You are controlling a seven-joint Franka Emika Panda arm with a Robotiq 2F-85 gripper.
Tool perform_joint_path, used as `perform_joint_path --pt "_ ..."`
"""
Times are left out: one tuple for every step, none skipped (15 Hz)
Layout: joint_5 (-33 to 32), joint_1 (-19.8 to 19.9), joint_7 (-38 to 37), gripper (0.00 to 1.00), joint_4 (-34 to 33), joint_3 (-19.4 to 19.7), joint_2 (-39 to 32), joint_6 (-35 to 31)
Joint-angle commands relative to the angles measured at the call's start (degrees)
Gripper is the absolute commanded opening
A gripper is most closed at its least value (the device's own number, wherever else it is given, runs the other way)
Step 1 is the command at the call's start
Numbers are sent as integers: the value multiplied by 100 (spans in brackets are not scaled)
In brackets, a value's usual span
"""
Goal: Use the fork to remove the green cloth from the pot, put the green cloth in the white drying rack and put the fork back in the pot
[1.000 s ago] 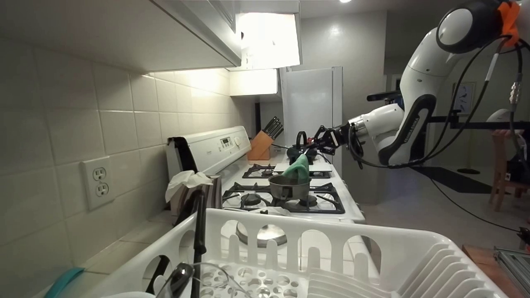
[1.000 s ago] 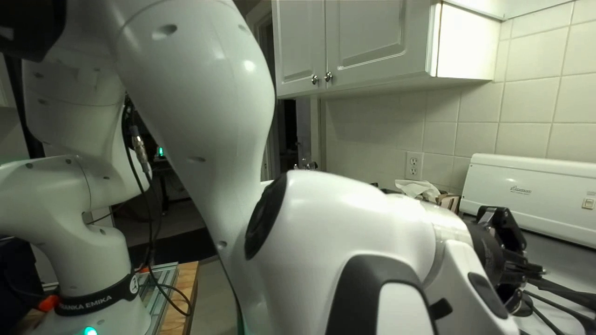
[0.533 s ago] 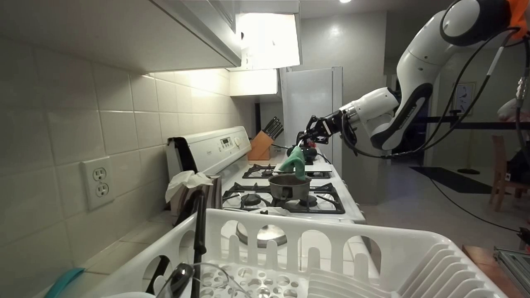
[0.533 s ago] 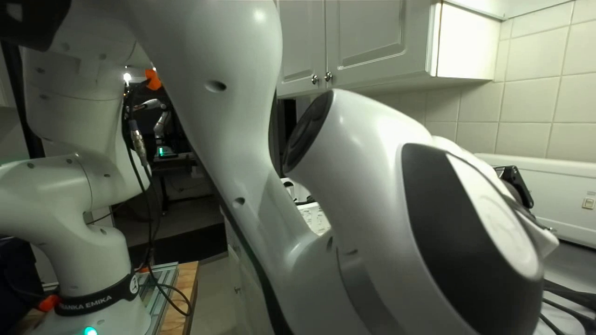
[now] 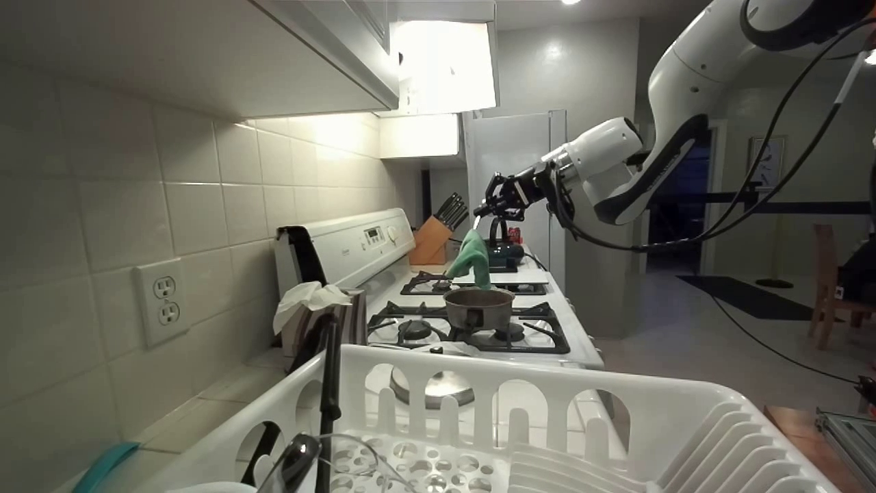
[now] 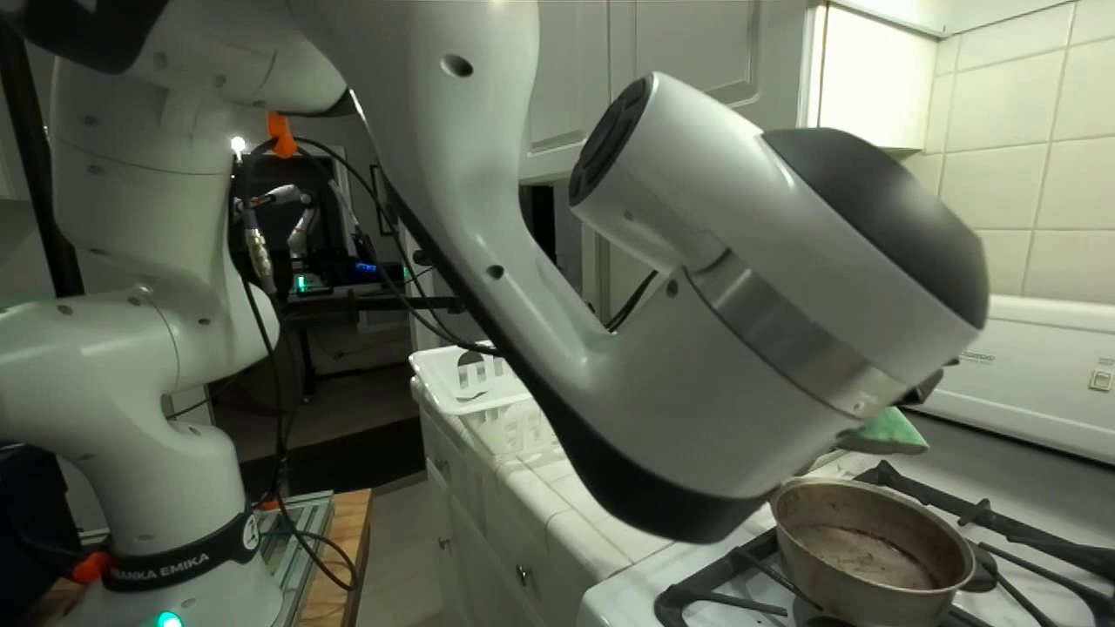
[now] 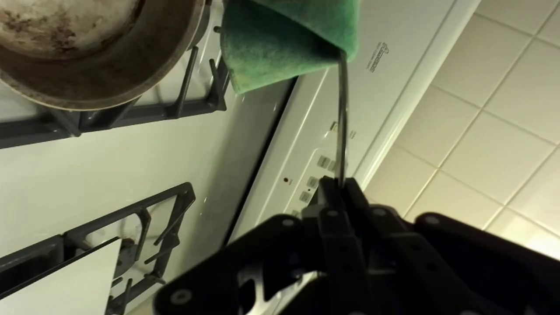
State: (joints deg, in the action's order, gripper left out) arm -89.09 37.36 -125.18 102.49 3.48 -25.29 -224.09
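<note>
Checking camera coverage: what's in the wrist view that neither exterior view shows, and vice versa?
Wrist only: a clear look at the gripper pinching the fork, plus a red dot on the stove.
Exterior only: the white drying rack and arm, in both exterior views; the knife block, in an exterior view.
Shared: the green cloth, outside the pot, and burner grates.

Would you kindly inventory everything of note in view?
stove: 1, white, mid-scene
pot: 1, grey, on stove
fork: 1, silver, above stove
cloth: 1, green, hanging from fork
drying rack: 1, white, on counter
flat panel: 1, white, on stove
tissue box: 1, striped, beside stove
knife block: 1, brown, beyond stove
kettle: 1, dark, past flat panel
refrigerator: 1, white, background
outlet: 1, white, on wall
robot arm: 1, white and black, above stove
end effector: 1, black, closed on fork
</note>
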Motion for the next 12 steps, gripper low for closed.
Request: perform_joint_path --pt "-220 -255 -24 1 154 -76 374 65" --pt "-180 -323 30 1 159 -106 395 41" --pt "-132 -381 102 1 152 -146 371 -26" --pt "-138 -442 117 1 157 -170 390 -63" --pt "-129 -497 161 1 165 -206 378 -105" --pt "-149 -555 182 1 166 -240 357 -139" --pt "-186 -615 194 1 182 -272 348 -168" --pt "-219 -673 224 1 197 -296 342 -204" --pt "-255 -746 282 1 256 -328 369 -212" --pt "-299 -816 326 1 291 -355 393 -213" --pt "-353 -891 395 1 369 -387 444 -185" --pt "-377 -963 494 1 460 -431 496 -161"
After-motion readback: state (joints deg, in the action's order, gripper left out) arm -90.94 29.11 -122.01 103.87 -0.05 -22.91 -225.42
